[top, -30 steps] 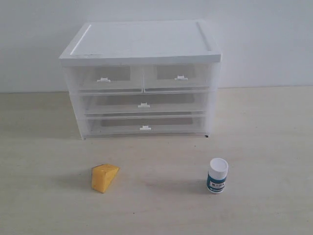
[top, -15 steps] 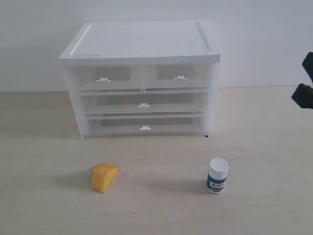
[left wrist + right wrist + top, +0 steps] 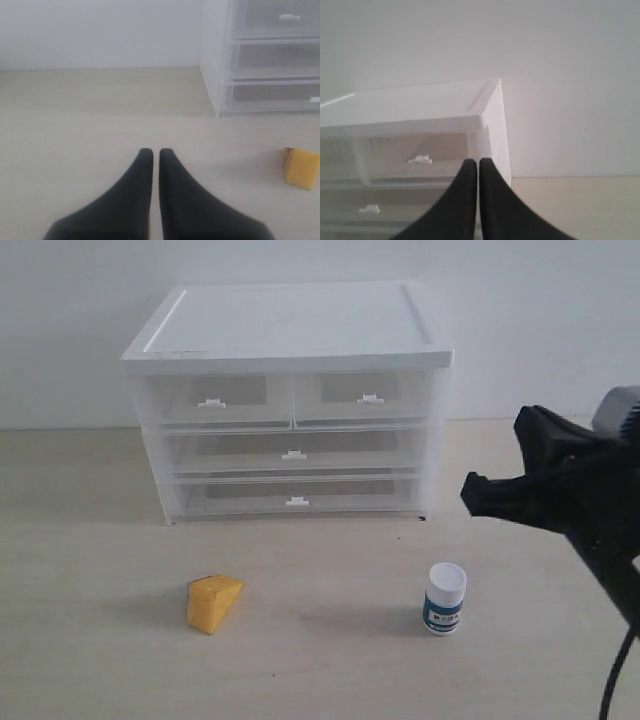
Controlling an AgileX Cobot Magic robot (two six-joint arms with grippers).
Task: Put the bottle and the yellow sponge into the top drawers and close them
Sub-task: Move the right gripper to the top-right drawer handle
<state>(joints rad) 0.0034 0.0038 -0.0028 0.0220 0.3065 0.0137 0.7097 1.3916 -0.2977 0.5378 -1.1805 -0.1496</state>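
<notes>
The white pill bottle (image 3: 444,598) with a teal label stands upright on the table at the front right. At the front left lies the yellow sponge (image 3: 213,602), a wedge also seen in the left wrist view (image 3: 301,168). Both top drawers, left (image 3: 215,400) and right (image 3: 365,397), are pushed in under the white cabinet top (image 3: 290,320). My right gripper (image 3: 468,494) hovers above the bottle, right of the cabinet, fingers together and holding nothing (image 3: 478,162). The left gripper (image 3: 156,151) is shut and empty, well above the table left of the sponge; the exterior view does not show it.
Two full-width clear drawers (image 3: 293,455) (image 3: 297,500) sit shut below the top pair. The cabinet's side wall (image 3: 215,75) stands beyond the left gripper. A pale wall (image 3: 540,320) rises behind the table. A black cable (image 3: 612,680) hangs at the lower right.
The right arm has swung in from the right edge of the exterior view toward the cabinet, now large in frame above the bottle. Bottle, sponge and drawers have not moved.
</notes>
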